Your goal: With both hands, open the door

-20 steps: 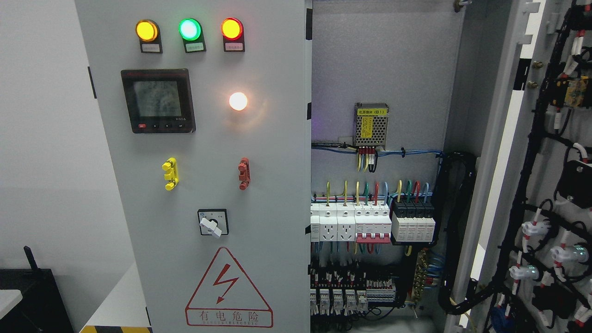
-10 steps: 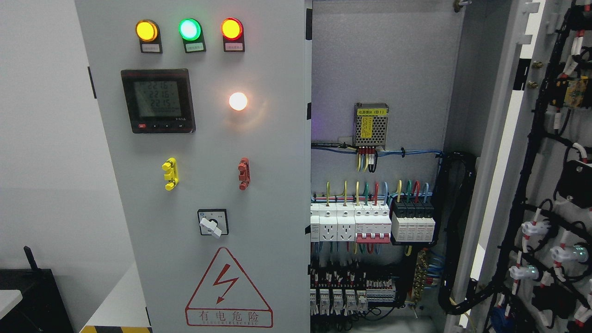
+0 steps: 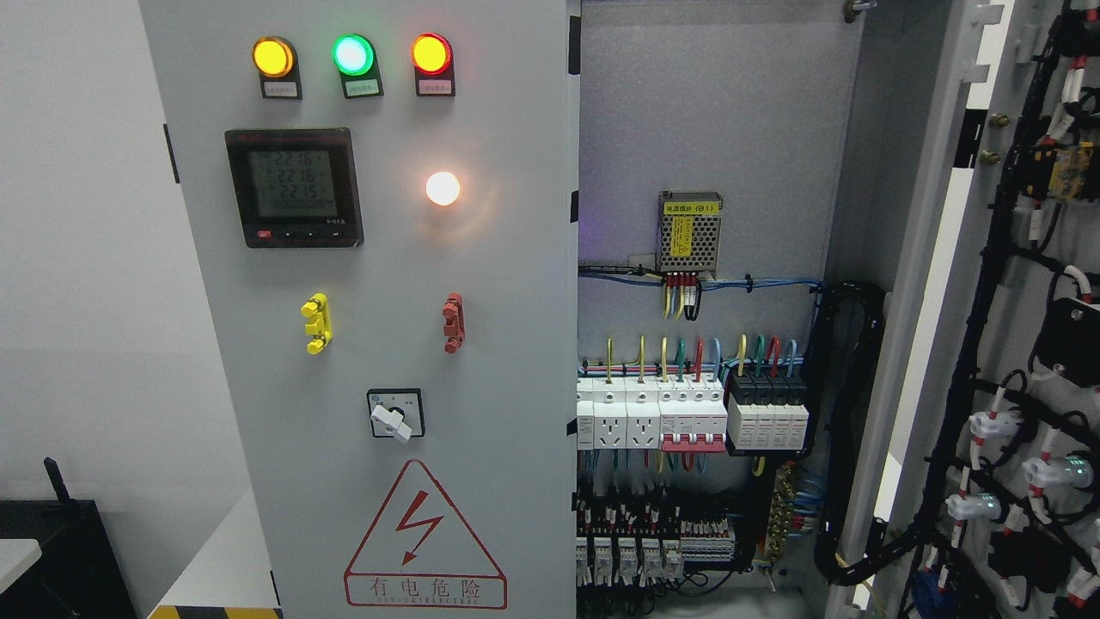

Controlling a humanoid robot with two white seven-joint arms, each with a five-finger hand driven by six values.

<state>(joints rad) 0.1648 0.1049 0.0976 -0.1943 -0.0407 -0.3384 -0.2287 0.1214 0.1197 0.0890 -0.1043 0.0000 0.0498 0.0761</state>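
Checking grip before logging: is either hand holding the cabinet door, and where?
Cannot be told: neither hand is in view. The right door stands open, untouched.

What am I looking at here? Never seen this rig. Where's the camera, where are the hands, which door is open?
There is one view, from a camera on a humanoid robot's head, facing an electrical cabinet. Neither robot hand is in the picture, so nothing is held.

The left door is shut. It carries three lit lamps, yellow, green and red, a digital meter, a white lamp, a rotary switch and a red high-voltage warning triangle.

The right door is swung open, its wired back showing. Between them the inside is exposed: a small power supply above a row of breakers with coloured wires.
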